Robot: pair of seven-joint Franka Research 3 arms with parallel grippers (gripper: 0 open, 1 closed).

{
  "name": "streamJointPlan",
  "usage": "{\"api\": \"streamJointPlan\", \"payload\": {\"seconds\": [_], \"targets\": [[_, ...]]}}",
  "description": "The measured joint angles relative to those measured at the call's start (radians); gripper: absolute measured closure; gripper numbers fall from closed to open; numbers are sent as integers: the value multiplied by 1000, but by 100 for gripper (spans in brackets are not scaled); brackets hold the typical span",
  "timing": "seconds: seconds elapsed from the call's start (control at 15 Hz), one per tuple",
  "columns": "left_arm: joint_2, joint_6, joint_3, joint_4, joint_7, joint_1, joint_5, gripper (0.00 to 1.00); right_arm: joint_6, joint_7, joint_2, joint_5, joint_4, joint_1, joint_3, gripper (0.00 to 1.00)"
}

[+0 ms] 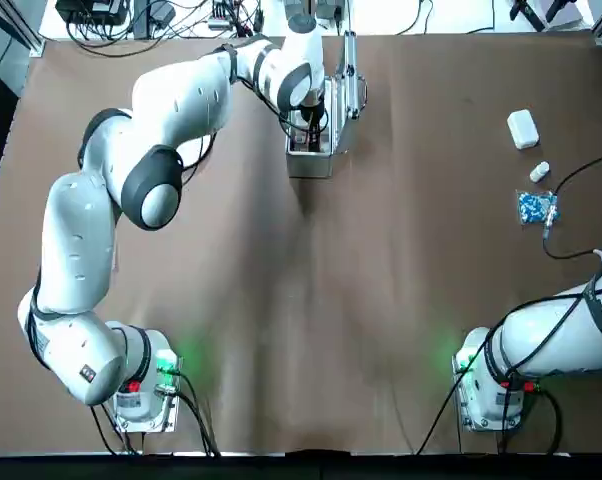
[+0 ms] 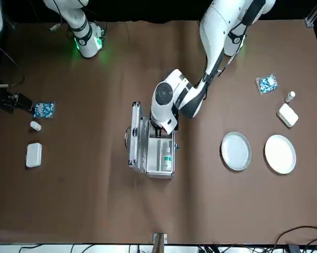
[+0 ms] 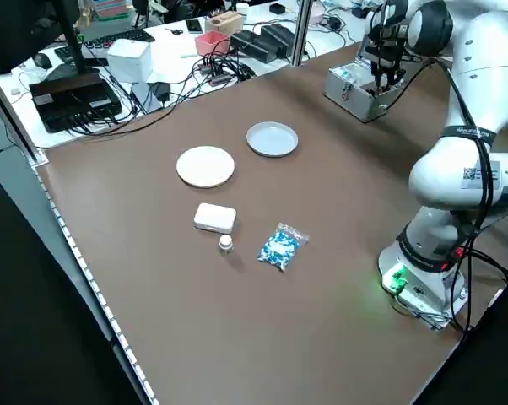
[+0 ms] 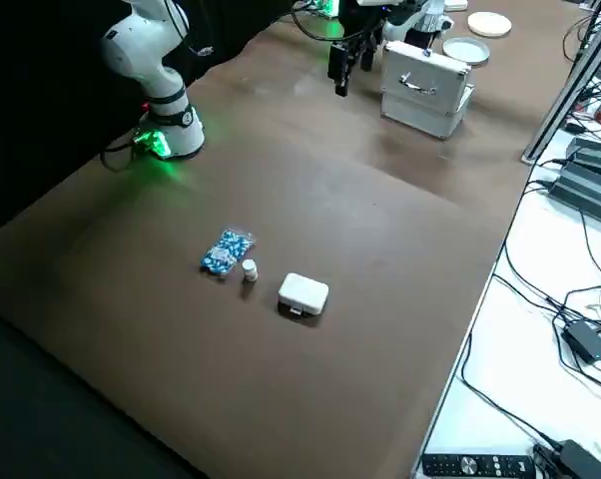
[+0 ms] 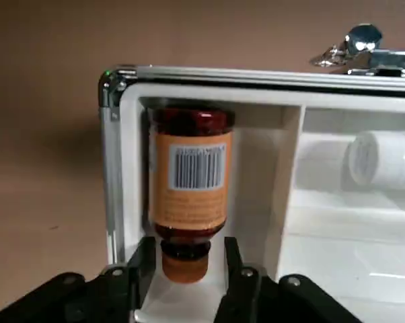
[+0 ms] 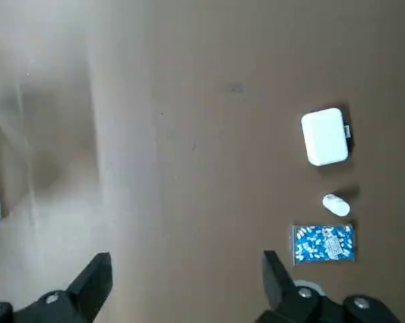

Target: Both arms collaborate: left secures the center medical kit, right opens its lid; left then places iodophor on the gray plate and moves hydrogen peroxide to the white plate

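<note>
Lid [image 2: 135, 136]: open.
Left pincer [image 5: 187, 264]: fingers spread astride iodophor [image 5: 189, 180] neck, ungripped.
Right pincer [image 6: 182, 286]: open, idle.
Plates: unfilled.

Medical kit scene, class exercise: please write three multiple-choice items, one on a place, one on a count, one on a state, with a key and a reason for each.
1. Where is the left gripper?
A. over the white plate
B. inside the medical kit, at the brown bottle
C. parked beside its base

2. How many plates are on the table?
A. one
B. two
C. four

3. What is the state of the kit's lid?
A. open, standing upright
B. shut and latched
C. lying apart on the table

Answers:
1. B: the left wrist view shows the fingers either side of the bottle's neck.
2. B: gray plate and white plate lie side by side.
3. A: the front view shows the compartments exposed.
</note>
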Motion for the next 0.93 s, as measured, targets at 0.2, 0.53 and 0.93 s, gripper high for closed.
{"api": "streamJointPlan", "payload": {"seconds": [0.2, 0.53, 0.93], "targets": [[13, 2, 1, -1, -4, 0, 17, 51, 12, 0, 0, -1, 0, 0, -1, 1], [16, 3, 1, -1, -4, -1, 18, 51, 19, 0, 0, -1, 1, -1, -10, 1], [18, 2, 1, -2, -5, -7, 29, 67, 21, 0, 0, -2, 2, -2, -10, 1]]}}
